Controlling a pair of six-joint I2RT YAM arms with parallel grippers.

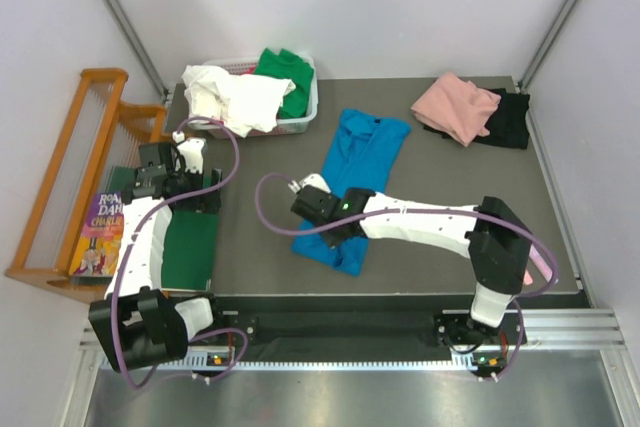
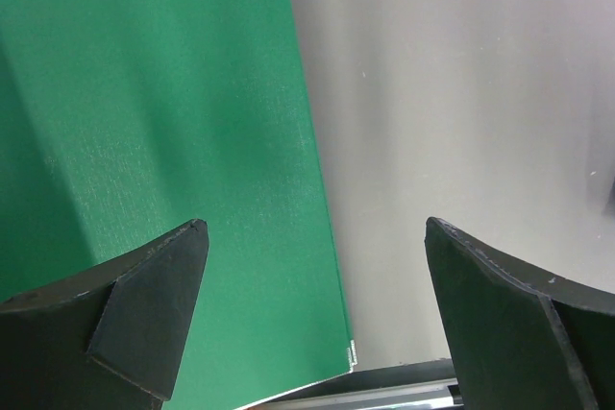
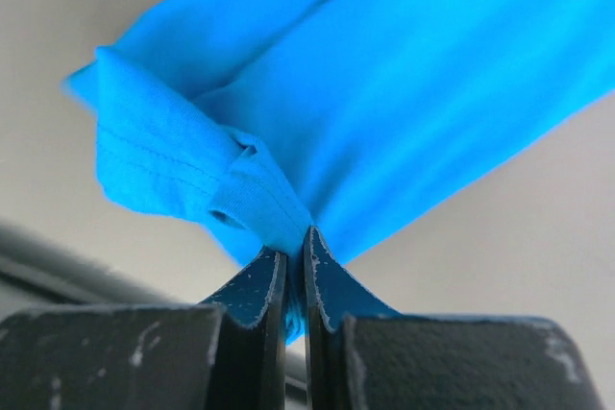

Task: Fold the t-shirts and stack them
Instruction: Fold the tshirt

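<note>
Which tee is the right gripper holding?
The bright blue t-shirt mid-table: right gripper shut on its hem. Pink tee and black tee lie far right; white tee and green tee are in the basket.

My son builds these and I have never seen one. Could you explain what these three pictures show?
Two robot arms are bolted at the near edge of a table: the left arm and the right arm. The wide picture comes from a camera above and behind them; the other two come from a camera on each wrist, looking past that arm's jaws. On the table lie a blue tee, a green board, a basket holding a white tee and a green tee, and a pink tee overlapping a black tee. A book and a wooden rack sit at the left. The right jaws are shut on a bunched edge of the blue tee. The left jaws stand wide open above the board, holding nothing.
</note>
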